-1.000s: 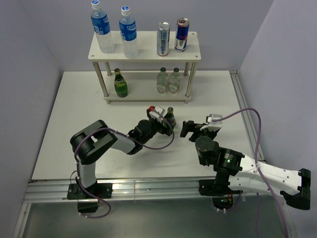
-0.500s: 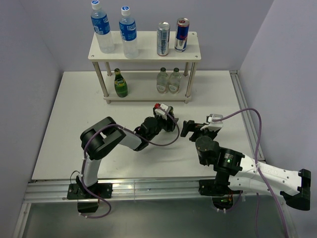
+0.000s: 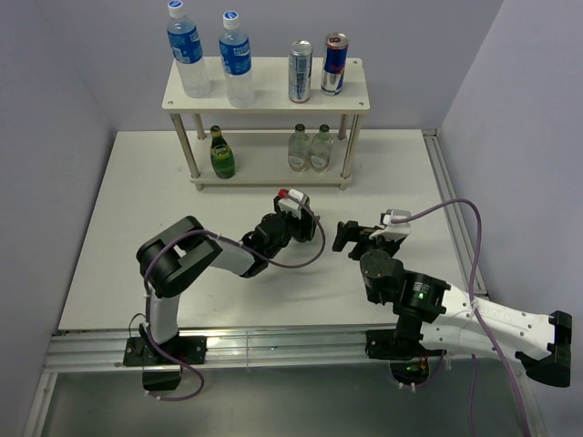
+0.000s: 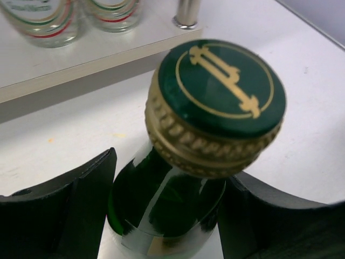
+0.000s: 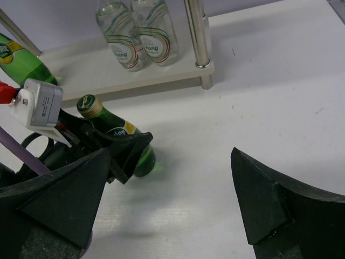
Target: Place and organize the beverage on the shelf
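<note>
Pale lilac walls close in a white table (image 3: pixel 118 255), and against the back wall stands the shelf (image 3: pixel 269 98), which serves for all bearings. On its top board are two blue-labelled plastic bottles (image 3: pixel 187 55) toward the left end and two cans (image 3: pixel 301 71) toward the right. On its lower board a green bottle (image 3: pixel 221 155) stands at the left and two clear glass bottles (image 3: pixel 310 150) stand side by side at the right. Just in front of the shelf's right half, the left gripper (image 3: pixel 305 226) is clamped on a second green bottle (image 4: pixel 205 124). From overhead that bottle is almost wholly hidden by the wrist. The left wrist camera shows what the top view cannot: black fingers (image 4: pixel 70 205) pressed to either side of the dark glass below a green cap with a gold emblem. The right wrist camera adds the side look, with the bottle upright in the grip, base low near the table, though contact there is unclear. The right gripper (image 3: pixel 349 238) sits in front of the shelf's right end, beside the held bottle, jaws spread wide around nothing.
</note>
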